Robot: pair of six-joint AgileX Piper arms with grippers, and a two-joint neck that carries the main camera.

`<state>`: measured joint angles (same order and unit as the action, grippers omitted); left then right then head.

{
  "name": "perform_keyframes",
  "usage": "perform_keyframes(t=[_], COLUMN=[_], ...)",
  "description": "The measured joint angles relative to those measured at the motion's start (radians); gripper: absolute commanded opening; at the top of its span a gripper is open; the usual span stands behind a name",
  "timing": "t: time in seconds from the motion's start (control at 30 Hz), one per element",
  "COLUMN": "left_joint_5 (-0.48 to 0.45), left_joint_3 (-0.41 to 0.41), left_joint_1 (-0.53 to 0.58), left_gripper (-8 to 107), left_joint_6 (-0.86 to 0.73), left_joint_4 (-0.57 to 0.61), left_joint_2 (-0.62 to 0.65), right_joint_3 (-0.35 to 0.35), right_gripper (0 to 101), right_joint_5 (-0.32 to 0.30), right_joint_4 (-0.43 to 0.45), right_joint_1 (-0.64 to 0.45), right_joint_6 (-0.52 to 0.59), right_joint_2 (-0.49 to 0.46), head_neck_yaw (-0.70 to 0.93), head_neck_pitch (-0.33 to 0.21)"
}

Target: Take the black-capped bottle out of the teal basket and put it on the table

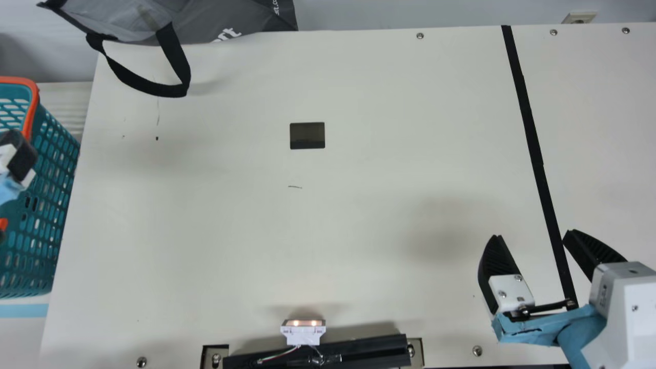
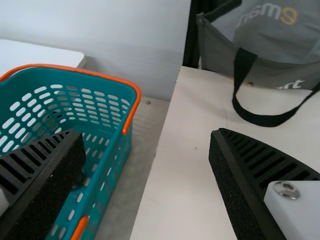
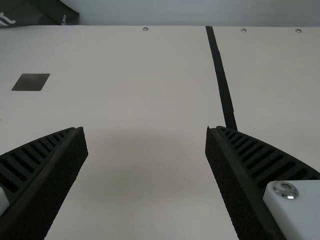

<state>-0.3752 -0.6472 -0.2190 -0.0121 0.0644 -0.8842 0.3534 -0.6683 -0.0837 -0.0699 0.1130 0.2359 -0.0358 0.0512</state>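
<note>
By the slotted teal basket (image 1: 54, 179), the left claw (image 1: 19, 158) gapes wide; the ribbed right claw (image 1: 533, 234) likewise.

Cream table (image 1: 369, 205) with long black strip (image 1: 532, 138) and small dark rectangle (image 1: 307, 136)

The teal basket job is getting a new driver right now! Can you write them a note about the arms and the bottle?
Left gripper: open, empty, by the teal basket.
Right gripper: open, empty, over the table.
Bottle: something dark low in the basket may be it; I can't tell.
Done: no bottle put on the table yet.
Left to do: find the black-capped bottle, grip it, lift it out, set it on the table.
</note>
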Motion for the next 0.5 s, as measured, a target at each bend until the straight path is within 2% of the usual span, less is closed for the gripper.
perform_keyframes(t=[0.5], left_joint_5=[0.031], left_joint_3=[-0.029], left_joint_1=[-0.110], left_gripper=[107], left_joint_6=[-0.074], left_joint_4=[0.048], left_joint_2=[-0.116], right_joint_3=[0.000], right_gripper=[91], right_joint_5=[0.000], right_joint_4=[0.000], right_joint_1=[0.000], right_joint_6=[0.000], right_joint_2=[0.000], head_neck_yaw=[0.000], head_neck_pitch=[0.000])
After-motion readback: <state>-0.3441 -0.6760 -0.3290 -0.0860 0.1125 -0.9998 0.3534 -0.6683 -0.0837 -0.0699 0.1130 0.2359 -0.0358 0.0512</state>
